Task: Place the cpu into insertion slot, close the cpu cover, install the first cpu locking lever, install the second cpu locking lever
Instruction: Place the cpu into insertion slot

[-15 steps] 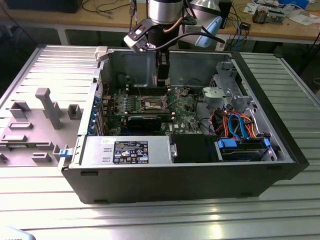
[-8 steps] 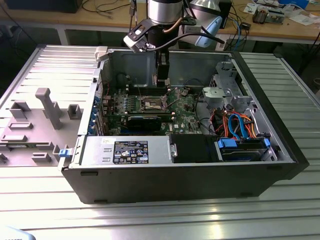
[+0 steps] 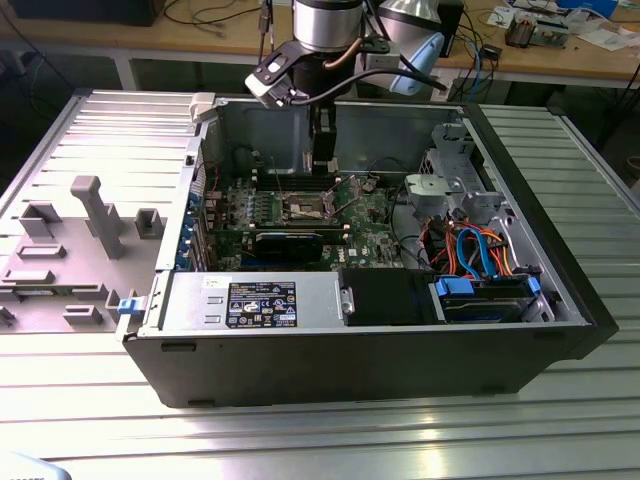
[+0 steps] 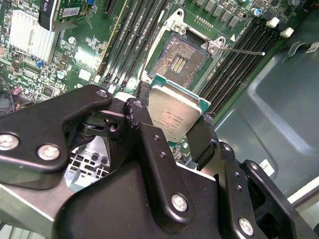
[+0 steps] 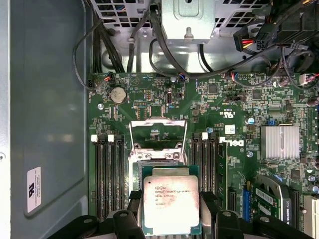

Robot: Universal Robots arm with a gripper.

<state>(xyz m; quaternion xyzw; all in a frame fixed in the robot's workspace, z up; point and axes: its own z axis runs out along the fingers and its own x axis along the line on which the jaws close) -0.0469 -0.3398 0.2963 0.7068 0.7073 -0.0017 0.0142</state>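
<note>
While the fingers [image 4: 201,138] pinch the cpu [image 4: 174,113], it needs to be flat and square over the insertion slot [image 4: 179,60].

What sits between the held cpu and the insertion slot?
Nothing: in the second wrist view the cpu, clamped in the gripper, hangs short of the open insertion slot, gap bare.

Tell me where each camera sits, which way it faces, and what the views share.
Exterior view: off the arm, looking down into the open black computer case; the arm and black gripper show.
First wrist view: straight down on the green motherboard; fingertips show.
Second wrist view: slanted along the black fingers.
Both wrist views share the gripped silvery-grey square cpu near the tan-gold insertion slot.
</note>
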